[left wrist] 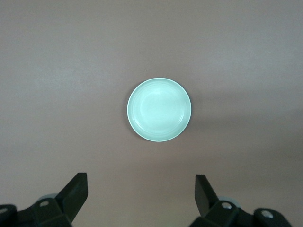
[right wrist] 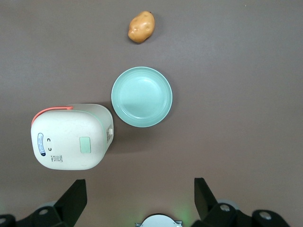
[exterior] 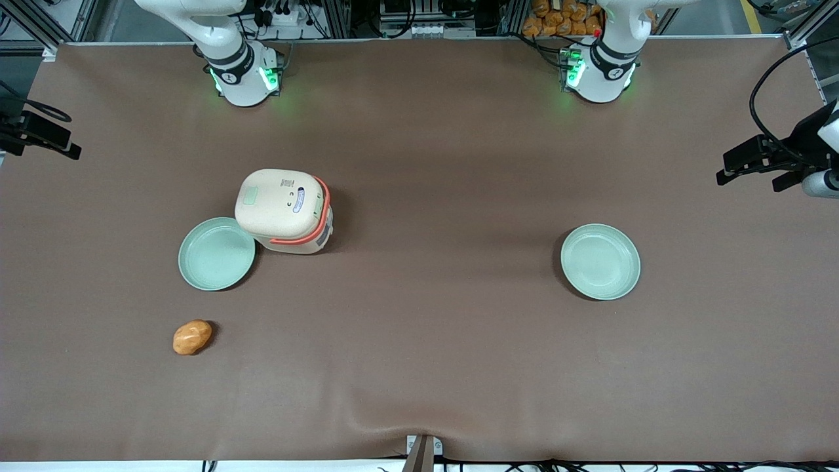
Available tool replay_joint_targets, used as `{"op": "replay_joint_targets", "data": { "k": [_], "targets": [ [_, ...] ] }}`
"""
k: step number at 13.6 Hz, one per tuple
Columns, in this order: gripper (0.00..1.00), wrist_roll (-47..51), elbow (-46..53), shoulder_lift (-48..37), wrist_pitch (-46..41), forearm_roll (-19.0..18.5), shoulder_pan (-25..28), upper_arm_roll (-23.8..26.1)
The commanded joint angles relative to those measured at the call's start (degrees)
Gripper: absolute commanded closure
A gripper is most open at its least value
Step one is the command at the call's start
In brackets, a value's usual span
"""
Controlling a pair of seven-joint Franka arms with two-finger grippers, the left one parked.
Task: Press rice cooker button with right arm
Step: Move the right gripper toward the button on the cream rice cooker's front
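Note:
The rice cooker (exterior: 283, 210) stands on the brown table, cream with a coral-orange band, lid shut. It also shows in the right wrist view (right wrist: 71, 137). The button (exterior: 250, 194) is a small pale green patch on the lid, also seen in the right wrist view (right wrist: 85, 144). The right arm's base (exterior: 239, 72) is at the table's back edge, farther from the front camera than the cooker. My gripper (right wrist: 139, 189) shows in the front view and the right wrist view, open and empty, high above the table between the arm base and the cooker, touching nothing.
A pale green plate (exterior: 216, 254) lies right beside the cooker, a little nearer the front camera. A potato (exterior: 192, 337) lies nearer still. A second pale green plate (exterior: 600, 261) lies toward the parked arm's end.

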Motion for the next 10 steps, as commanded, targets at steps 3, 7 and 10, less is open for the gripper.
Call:
{"op": "replay_joint_targets", "data": {
  "k": [3, 7, 10],
  "targets": [
    [0.0, 0.4, 0.9, 0.2, -1.8, 0.0, -0.6, 1.2],
    [0.0, 0.2, 1.4, 3.3, -2.3, 2.2, 0.9, 1.3],
    [0.0, 0.7, -0.3, 6.0, -5.8, 2.3, 4.9, 1.2]
  ]
}}
